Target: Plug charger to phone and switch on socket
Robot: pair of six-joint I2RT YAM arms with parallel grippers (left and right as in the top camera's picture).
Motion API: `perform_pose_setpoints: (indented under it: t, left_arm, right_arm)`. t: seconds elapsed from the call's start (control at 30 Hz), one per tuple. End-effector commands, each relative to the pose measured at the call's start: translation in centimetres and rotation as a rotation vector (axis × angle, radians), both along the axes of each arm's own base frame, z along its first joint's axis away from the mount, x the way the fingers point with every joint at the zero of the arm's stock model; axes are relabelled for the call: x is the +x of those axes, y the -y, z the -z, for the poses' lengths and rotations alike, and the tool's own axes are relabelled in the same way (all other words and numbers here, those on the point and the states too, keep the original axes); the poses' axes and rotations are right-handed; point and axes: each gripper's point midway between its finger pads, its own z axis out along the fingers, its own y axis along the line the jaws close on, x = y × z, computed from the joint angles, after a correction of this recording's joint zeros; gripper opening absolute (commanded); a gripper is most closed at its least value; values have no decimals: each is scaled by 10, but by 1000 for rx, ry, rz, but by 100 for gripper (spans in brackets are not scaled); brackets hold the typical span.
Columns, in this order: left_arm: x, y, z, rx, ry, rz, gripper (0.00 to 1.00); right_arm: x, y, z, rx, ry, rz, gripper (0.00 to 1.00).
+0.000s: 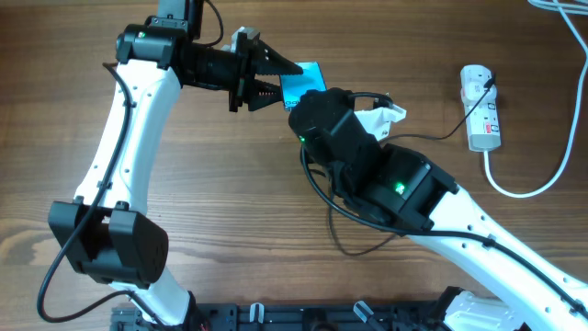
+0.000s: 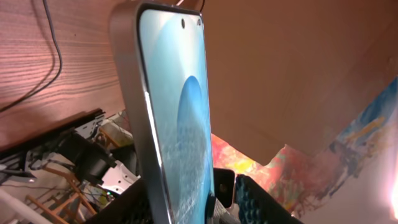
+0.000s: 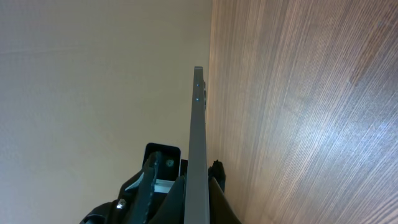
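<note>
The phone (image 1: 305,81), with its cyan screen, is held up on edge above the table. My right gripper (image 1: 320,103) is shut on it; in the right wrist view the phone's thin edge (image 3: 198,143) sits tight between both fingers. My left gripper (image 1: 283,79) is open around the phone (image 2: 177,118): one finger lies against its back and a gap shows on the screen side. The white socket (image 1: 481,108) lies at the far right. The charger's black plug sits in it, and the thin black cable (image 1: 447,135) runs left toward my right arm. The connector tip is hidden.
The socket's white lead (image 1: 542,184) loops along the right edge of the table. My right arm's black cables (image 1: 335,216) hang over the table's middle. A thin black cable (image 2: 53,56) lies on the wood in the left wrist view.
</note>
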Motion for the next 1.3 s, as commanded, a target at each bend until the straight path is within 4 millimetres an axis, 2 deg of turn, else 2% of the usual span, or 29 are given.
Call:
perform_pose_setpoints:
  t: [0.0,0.17,0.23,0.27,0.37,0.43,0.47,0.53,0.6,0.63,0.7,0.73,0.77,0.8,0.87,0.93,1.0,1.03,1.07,1.1,1.17,1.27]
  left_arm:
    - [-2,1,-10,-21,5,4,32]
    - [-7,4,-21,-83,-8,30,28]
    - [-7,4,-21,-83,-8,30,23]
    - [-7,4,-20,-82,-8,30,15]
    - [-7,4,-21,-83,-8,30,6]
    - [-7,4,-21,-86,-9,32,4]
    - [-8,4,-22,-89,-9,33,4]
    - [-7,4,-21,-87,-8,32,4]
    - [-5,2,-18,-68,-1,22,4]
    - [-2,1,-15,-49,12,11,4]
    - [14,-12,3,67,54,-60,4]
    - [27,-27,18,165,92,-115,4]
    - [34,-38,27,225,122,-143,4]
    - [39,-49,36,289,164,-159,4]
    - [45,-85,69,537,165,-219,4]
    - [45,-114,91,741,139,-263,4]
    - [41,-147,107,965,116,-294,4]
    - [39,-157,111,1025,111,-302,4]
    - [35,-178,115,1143,98,-316,4]
    - [32,-188,117,1202,90,-320,4]
    - [27,-202,118,1287,76,-321,4]
    - [22,-207,119,1319,61,-311,4]
  right_arm:
    - [1,6,-24,60,50,38,4]
    - [1,5,-24,65,50,31,4]
    - [1,3,-24,69,46,25,5]
    - [0,4,-24,65,46,24,5]
    - [-1,1,-23,71,39,10,5]
    - [-1,0,-22,32,46,-22,12]
    - [-1,0,-23,-9,59,-46,23]
    - [-1,1,-23,-124,91,-108,65]
    - [-3,4,-28,-221,129,-157,74]
    - [-5,9,-34,-308,169,-201,82]
    - [-14,22,-52,-465,244,-283,97]
    - [-28,38,-62,-609,287,-362,98]
    - [-37,47,-62,-716,301,-428,98]
    - [-49,59,-53,-860,284,-526,100]
    - [-75,87,-11,-1026,103,-667,100]
    - [-85,91,18,-1068,0,-746,100]
    - [-89,78,57,-1064,-84,-841,100]
    - [-89,72,73,-1063,-121,-876,99]
    - [-90,60,101,-1057,-191,-941,100]
    - [-91,52,118,-1049,-237,-982,100]
    - [-93,41,150,-1035,-344,-1033,100]
    - [-92,31,194,-1039,-485,-1071,99]
